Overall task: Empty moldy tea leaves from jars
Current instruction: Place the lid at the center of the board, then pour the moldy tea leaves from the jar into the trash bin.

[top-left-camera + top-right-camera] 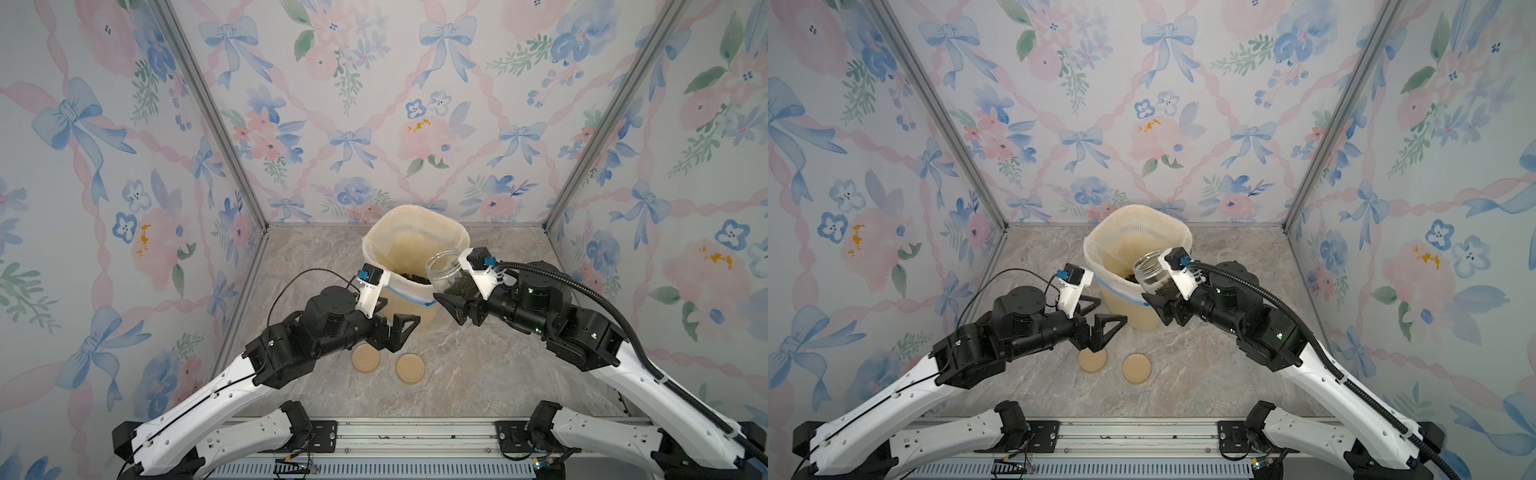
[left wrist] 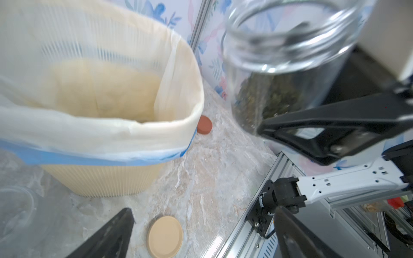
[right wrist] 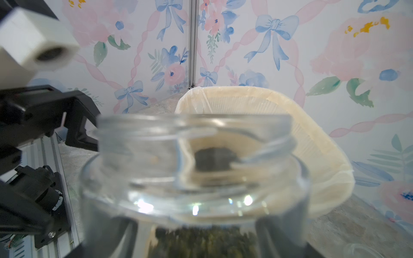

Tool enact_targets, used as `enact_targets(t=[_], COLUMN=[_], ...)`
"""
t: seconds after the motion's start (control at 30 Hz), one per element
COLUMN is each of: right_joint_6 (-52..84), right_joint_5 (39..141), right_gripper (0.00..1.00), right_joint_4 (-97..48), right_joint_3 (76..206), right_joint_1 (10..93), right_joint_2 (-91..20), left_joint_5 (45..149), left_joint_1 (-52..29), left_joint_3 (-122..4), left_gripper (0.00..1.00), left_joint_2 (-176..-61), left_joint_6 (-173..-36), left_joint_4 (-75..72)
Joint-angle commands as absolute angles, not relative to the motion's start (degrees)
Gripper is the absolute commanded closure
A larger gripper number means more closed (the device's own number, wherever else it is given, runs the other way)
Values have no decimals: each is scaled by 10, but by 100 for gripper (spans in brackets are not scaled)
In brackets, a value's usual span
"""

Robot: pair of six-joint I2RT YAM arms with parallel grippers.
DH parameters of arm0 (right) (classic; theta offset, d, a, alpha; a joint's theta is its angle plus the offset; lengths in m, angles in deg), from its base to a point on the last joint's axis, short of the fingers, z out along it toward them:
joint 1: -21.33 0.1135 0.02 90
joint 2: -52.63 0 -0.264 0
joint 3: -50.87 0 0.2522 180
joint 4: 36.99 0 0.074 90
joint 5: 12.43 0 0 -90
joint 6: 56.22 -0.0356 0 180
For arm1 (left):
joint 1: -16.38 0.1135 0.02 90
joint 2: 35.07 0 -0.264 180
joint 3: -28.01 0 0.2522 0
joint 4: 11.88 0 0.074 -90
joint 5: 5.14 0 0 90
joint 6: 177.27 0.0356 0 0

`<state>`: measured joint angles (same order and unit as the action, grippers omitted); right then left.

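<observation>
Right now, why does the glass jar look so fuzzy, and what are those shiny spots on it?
In the right wrist view the jar sits very close and blurry, with white glints on its shoulder; in the left wrist view its rim is smeared too; in both top views it looks sharper.

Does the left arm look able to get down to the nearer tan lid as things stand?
Probably yes: the left gripper is open and empty high above the tan lid, which lies bare on the table; the held jar is off at the bin.
</observation>
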<state>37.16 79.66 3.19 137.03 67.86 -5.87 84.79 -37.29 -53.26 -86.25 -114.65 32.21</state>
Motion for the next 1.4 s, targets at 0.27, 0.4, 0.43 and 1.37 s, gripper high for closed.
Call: enact_targets(t=[0.27, 0.4, 0.43, 1.37], right_joint_6=[243, 161, 141, 80], right_joint_5=[964, 1034, 1048, 1192], right_gripper=[32, 32, 32, 33], right_joint_4=[-49, -135, -160, -255], right_joint_3=[1453, 1435, 1428, 1405], right_joint_1=[560, 518, 513, 487], right_joint_2=[-127, -144, -147, -219], left_joint_5=[1052, 1129, 1138, 1300], left_joint_1=[-230, -186, -179, -118], left_joint_3=[-651, -652, -652, -609], left_gripper=[2, 2, 2, 2], left_joint_2=[-975, -1020, -1030, -1144], left_joint_6=[-1092, -1123, -1128, -1312], left_joint_4=[205, 145, 134, -137])
